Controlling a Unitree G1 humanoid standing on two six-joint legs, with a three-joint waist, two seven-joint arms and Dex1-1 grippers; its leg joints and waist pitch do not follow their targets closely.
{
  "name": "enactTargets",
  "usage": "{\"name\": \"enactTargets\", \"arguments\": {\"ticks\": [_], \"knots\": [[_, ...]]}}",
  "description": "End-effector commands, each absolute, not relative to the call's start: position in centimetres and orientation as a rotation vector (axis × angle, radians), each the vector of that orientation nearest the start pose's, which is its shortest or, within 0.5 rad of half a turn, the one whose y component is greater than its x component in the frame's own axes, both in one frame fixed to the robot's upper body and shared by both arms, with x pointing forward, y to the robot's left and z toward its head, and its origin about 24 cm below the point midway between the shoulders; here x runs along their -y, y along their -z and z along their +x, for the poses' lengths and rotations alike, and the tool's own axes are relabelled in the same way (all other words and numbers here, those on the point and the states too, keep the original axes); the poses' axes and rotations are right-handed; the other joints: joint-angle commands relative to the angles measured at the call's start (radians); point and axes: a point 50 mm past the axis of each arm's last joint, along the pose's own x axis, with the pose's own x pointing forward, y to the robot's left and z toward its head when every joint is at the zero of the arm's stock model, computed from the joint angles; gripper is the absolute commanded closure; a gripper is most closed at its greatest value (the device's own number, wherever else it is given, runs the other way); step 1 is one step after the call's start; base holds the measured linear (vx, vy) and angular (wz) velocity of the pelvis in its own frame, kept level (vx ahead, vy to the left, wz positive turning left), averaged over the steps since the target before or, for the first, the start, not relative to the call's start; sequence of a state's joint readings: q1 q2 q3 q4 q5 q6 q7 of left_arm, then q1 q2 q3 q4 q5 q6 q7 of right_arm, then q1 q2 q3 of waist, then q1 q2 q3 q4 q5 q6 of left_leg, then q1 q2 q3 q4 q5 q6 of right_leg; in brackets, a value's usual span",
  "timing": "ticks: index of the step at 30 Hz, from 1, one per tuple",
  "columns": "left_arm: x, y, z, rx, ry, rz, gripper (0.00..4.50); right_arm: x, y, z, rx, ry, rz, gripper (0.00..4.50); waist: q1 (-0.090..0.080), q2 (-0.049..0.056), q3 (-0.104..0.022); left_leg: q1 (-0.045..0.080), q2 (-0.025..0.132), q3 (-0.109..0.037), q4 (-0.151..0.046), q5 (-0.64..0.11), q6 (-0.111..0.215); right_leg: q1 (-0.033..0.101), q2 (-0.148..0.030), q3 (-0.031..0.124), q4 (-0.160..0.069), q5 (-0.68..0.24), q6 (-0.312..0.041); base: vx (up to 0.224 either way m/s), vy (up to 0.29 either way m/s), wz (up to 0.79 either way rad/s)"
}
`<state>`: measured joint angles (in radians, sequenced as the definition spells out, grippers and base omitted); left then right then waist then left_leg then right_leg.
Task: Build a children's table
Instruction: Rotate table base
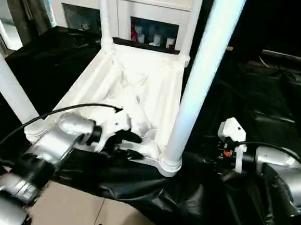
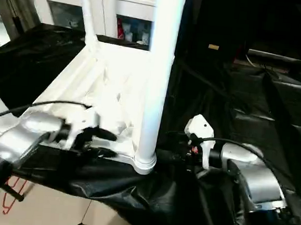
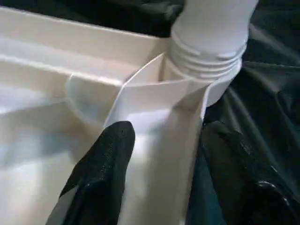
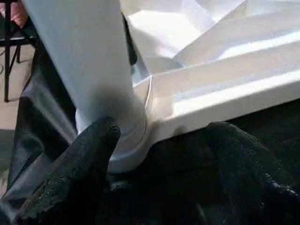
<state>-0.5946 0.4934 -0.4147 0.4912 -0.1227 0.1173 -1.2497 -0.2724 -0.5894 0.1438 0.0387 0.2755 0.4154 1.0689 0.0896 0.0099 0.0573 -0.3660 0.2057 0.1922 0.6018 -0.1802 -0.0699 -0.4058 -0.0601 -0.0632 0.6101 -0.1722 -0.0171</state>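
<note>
The children's table lies upside down on a black cloth, its ribbed white underside facing up. Legs stand in its corner sockets: a near right leg, a near left leg, and two far legs. My left gripper is open astride the near rim wall, one finger inside and one outside, just beside the near right socket. My right gripper is open above the cloth beside that leg's base, with nothing between its fingers.
A white cabinet with glass doors stands right behind the table. Crumpled black cloth spreads to the right and hangs over the near edge. Pale floor shows below, with a red object on it.
</note>
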Motion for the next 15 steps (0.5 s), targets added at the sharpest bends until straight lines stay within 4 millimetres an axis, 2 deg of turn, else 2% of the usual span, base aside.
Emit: {"name": "enactTargets", "arguments": {"ticks": [1, 2, 3, 4, 5, 7, 11, 13, 14, 15], "knots": [[-14.2, -6.3, 31.0, -0.472, 1.452, 0.470, 2.15, 18.1, -8.4, 26.9, -0.395, -1.151, -0.234, 0.97, 0.001, 0.003, -0.070, 0.014, 0.020, -0.016, -0.067, -0.227, 0.012, 0.051, -0.071, 0.045, -0.087, -0.314, -0.146, 0.000, 0.000, 0.00], [-14.1, -6.3, 31.2, -0.493, 1.486, 0.483, 2.20, 18.2, -8.5, 27.0, -0.395, -1.150, -0.248, 0.97, -0.002, 0.006, -0.070, 0.008, 0.021, -0.019, -0.068, -0.221, 0.012, 0.055, -0.073, 0.045, -0.083, -0.302, -0.153, 0.000, 0.000, 0.00], [-14.1, -6.3, 31.2, -0.493, 1.486, 0.483, 2.28, 18.2, -8.5, 27.0, -0.395, -1.150, -0.248, 0.97, -0.002, 0.004, -0.071, 0.013, 0.019, -0.016, -0.065, -0.224, 0.015, 0.052, -0.071, 0.045, -0.086, -0.313, -0.149, 0.000, 0.000, 0.00], [-14.1, -6.3, 31.3, -0.504, 1.501, 0.481, 2.28, 18.2, -8.6, 27.0, -0.396, -1.148, -0.249, 0.97, -0.003, 0.003, -0.071, 0.012, 0.020, -0.017, -0.065, -0.221, 0.014, 0.053, -0.072, 0.045, -0.084, -0.307, -0.155, 0.000, 0.000, 0.00], [-14.2, -6.3, 31.4, -0.516, 1.505, 0.495, 2.52, 18.4, -8.7, 27.0, -0.395, -1.144, -0.257, 0.97, -0.003, 0.006, -0.069, 0.013, 0.019, -0.016, -0.065, -0.227, 0.016, 0.052, -0.070, 0.044, -0.088, -0.317, -0.156, 0.000, 0.000, 0.00], [-14.5, -6.3, 31.6, -0.536, 1.505, 0.502, 2.58, 18.7, -9.0, 27.1, -0.394, -1.139, -0.265, 0.97, -0.002, 0.008, -0.070, 0.015, 0.021, -0.017, -0.065, -0.228, 0.015, 0.052, -0.070, 0.044, -0.086, -0.317, -0.162, 0.000, 0.000, 0.00], [-15.3, -6.3, 31.8, -0.557, 1.493, 0.507, 3.01, 19.2, -9.3, 27.2, -0.395, -1.134, -0.281, 0.97, -0.001, 0.005, -0.070, 0.015, 0.023, -0.017, -0.066, -0.229, 0.016, 0.053, -0.071, 0.044, -0.083, -0.302, -0.173, 0.000, 0.000, 0.00], [-15.7, -6.4, 31.9, -0.551, 1.485, 0.505, 3.06, 19.4, -9.2, 27.3, -0.401, -1.134, -0.285, 0.97, -0.001, -0.006, -0.070, 0.015, 0.023, -0.016, -0.065, -0.228, 0.020, 0.054, -0.072, 0.044, -0.084, -0.309, -0.173, 0.000, 0.000, 0.00], [-15.8, -6.5, 32.0, -0.543, 1.478, 0.497, 3.26, 19.4, -9.2, 27.4, -0.403, -1.134, -0.286, 0.97, 0.001, -0.003, -0.069, 0.014, 0.024, -0.016, -0.066, -0.224, 0.023, 0.052, -0.073, 0.043, -0.083, -0.311, -0.175, 0.000, 0.000, 0.00], [-16.0, -6.6, 32.0, -0.544, 1.475, 0.479, 3.26, 19.4, -9.2, 27.4, -0.405, -1.137, -0.286, 0.97, 0.003, -0.008, -0.070, 0.015, 0.025, -0.016, -0.066, -0.221, 0.024, 0.052, -0.075, 0.044, -0.082, -0.316, -0.176, 0.000, 0.000, 0.00]]}}
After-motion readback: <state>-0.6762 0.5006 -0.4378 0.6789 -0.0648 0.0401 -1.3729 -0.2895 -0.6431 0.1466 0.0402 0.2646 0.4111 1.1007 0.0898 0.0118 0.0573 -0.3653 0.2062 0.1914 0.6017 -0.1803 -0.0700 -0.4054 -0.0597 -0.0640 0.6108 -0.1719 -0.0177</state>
